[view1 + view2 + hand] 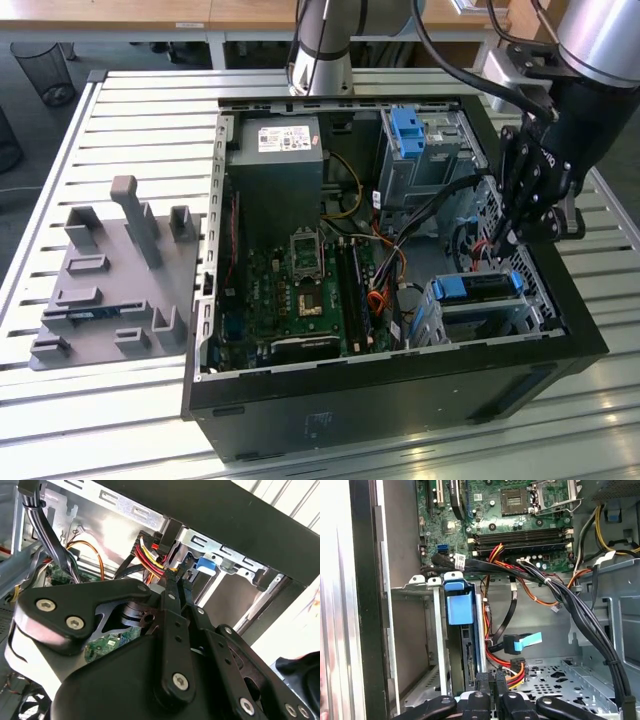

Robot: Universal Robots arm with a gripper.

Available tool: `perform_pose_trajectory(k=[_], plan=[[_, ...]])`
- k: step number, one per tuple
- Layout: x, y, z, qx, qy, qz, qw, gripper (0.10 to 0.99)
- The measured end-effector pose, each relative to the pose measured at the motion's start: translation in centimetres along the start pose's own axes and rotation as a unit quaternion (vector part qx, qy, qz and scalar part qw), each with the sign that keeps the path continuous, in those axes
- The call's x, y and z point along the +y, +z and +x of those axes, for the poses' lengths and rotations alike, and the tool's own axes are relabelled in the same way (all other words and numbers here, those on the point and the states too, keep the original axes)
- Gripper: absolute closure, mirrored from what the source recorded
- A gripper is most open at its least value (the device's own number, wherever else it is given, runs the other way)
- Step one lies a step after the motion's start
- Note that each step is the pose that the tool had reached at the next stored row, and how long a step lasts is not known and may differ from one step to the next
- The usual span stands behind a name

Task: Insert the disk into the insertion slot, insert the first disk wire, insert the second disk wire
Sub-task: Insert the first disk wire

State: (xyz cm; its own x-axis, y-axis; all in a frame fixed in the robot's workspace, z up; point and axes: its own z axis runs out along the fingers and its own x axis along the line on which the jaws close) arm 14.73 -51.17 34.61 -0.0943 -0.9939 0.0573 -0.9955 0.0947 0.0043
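Exterior view: disk (pixel 478 287) seated in the insertion slot (pixel 432 318) at the case's (pixel 400 400) near right, gripper (pixel 510 238) just beyond it, apparently clenched on the first disk wire (pixel 516 669); best keep plug square to the port, press gently.

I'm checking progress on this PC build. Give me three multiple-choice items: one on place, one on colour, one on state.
1. The disk sits: A in a drawer; B in the low cage; C on a shelf.
2. Its carrier is: A red; B green; C blue.
3. The case is: A open; B shut; C upside down.
Answers: B, its end shows inside the cage; C, bright blue in the exterior and first wrist views; A, the motherboard lies in plain sight.
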Motion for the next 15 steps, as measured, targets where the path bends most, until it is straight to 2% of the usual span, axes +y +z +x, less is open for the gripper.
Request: perform_pose_trajectory(k=[10, 15], plan=[[0.87, 0.17, 0.60, -0.0004, -0.016, 0.0061, 0.9999, 0.922], [1.03, 0.25, 1.06, -0.0008, -0.026, 0.0108, 0.9996, 0.922]])
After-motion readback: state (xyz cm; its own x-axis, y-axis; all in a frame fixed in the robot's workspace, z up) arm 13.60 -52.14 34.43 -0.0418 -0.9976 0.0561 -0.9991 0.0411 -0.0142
